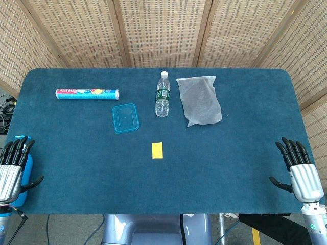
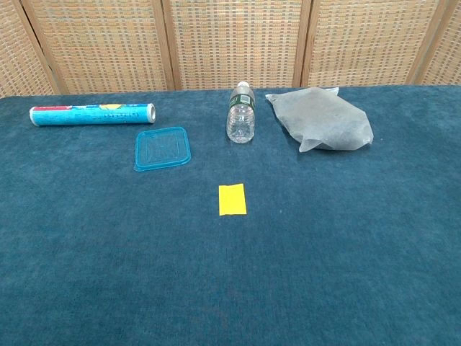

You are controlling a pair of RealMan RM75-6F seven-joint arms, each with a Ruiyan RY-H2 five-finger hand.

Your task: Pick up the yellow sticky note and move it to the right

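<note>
Flat rectangular yellow sticky note [image 1: 157, 150] on fuzzy teal cloth table [image 1: 230, 153].

The left hand [image 1: 10, 171] is cut off by the left edge of the head view, so part of its back is out of sight. A blue thing [image 1: 26, 168] sits behind it, mostly hidden, and what it is cannot be told. The right hand [image 1: 300, 173] sits at the near right corner, its wrist running off the bottom edge. The chest view shows neither hand. The writing on the long roll [image 1: 87, 94] and the bottle label [image 1: 162, 94] is too small to read.
</note>
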